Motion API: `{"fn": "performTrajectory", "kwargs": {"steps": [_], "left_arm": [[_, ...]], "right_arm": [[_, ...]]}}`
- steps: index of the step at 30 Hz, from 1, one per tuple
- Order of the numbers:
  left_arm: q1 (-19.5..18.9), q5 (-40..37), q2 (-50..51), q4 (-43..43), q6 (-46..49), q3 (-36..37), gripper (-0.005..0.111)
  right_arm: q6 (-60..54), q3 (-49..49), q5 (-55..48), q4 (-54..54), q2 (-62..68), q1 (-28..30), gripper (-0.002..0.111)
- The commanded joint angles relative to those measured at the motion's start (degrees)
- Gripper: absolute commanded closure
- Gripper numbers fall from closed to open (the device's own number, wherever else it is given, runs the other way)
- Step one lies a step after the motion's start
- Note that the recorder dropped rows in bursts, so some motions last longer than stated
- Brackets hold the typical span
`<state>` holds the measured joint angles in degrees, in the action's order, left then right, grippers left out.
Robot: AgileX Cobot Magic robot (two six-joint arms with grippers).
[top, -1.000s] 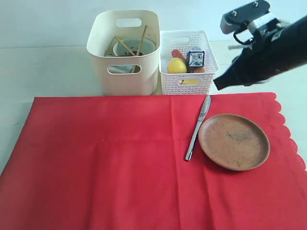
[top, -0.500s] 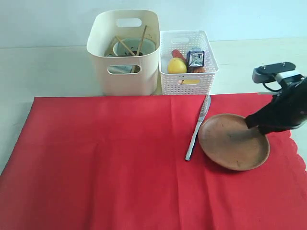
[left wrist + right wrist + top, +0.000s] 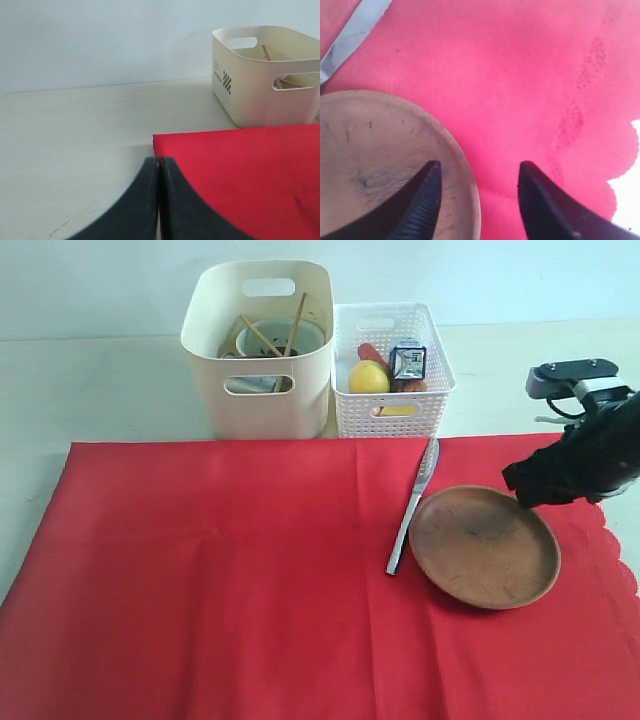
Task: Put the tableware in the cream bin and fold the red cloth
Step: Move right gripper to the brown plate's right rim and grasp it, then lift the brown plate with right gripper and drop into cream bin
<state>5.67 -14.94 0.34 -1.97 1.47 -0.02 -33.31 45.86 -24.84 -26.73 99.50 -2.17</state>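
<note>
Pale worktop (image 3: 100, 390) carries the red cloth (image 3: 220, 580), scalloped at the frame's right. Round reddish-brown plate (image 3: 484, 547) lies there, shallow and scuffed; right claw (image 3: 477, 170) spread astride its rim, left claw (image 3: 159, 165) pressed together.

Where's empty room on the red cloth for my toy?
The red cloth is bare along its left and middle, in front of the cream bin, up to the knife. It's crowded on the right: knife, plate, and the right claw over the plate's rim.
</note>
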Motion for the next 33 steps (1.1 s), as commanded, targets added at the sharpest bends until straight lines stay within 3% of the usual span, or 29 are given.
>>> {"fn": "performTrajectory", "kwargs": {"steps": [1, 6, 10, 13, 16, 26, 33], "left_arm": [[0.25, 0.23, -0.34, -0.26, -0.3, 0.02, 0.104], [0.25, 0.23, -0.34, -0.26, -0.3, 0.02, 0.104], [0.25, 0.23, -0.34, -0.26, -0.3, 0.02, 0.104], [0.25, 0.23, -0.34, -0.26, -0.3, 0.02, 0.104], [0.25, 0.23, -0.34, -0.26, -0.3, 0.02, 0.104], [0.25, 0.23, -0.34, -0.26, -0.3, 0.02, 0.104], [0.25, 0.23, -0.34, -0.26, -0.3, 0.02, 0.104]], "right_arm": [[-0.01, 0.06, 0.94, -0.11, -0.03, 0.23, 0.057], [-0.16, 0.14, 0.3, -0.68, 4.25, 0.23, 0.059], [-11.02, 0.2, -2.72, -9.79, 5.41, 0.23, 0.061], [-20.64, 0.2, -6.71, -17.41, 5.41, 0.23, 0.078], [-20.64, 0.2, -6.69, -16.54, 5.41, 0.23, 0.107], [-21.5, 0.2, -9.0, -18.95, -3.48, 0.23, 0.108], [-31.59, 0.2, -13.81, -29.26, -9.8, 0.23, 0.108]]}}
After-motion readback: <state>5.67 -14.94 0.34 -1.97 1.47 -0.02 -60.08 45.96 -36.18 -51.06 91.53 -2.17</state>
